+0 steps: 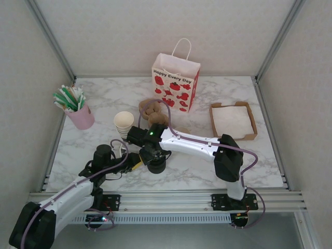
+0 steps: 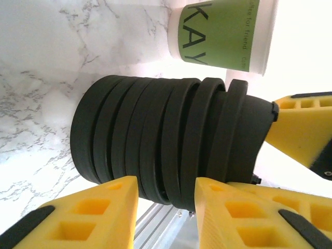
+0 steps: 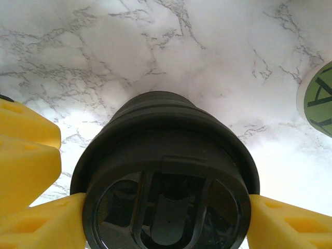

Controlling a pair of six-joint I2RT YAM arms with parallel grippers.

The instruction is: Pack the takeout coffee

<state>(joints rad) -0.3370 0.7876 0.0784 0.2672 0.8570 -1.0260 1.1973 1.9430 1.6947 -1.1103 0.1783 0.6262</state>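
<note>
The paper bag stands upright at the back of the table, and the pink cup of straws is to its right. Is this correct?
Not quite: the top external view shows the pink cup of straws left of the paper bag, not right. The bag does stand upright at the back of the table.

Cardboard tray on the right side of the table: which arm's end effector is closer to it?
Right. The right end effector sits over the black lid stack, left of the cardboard tray; the left end effector is farther left, beyond the stack.
</note>
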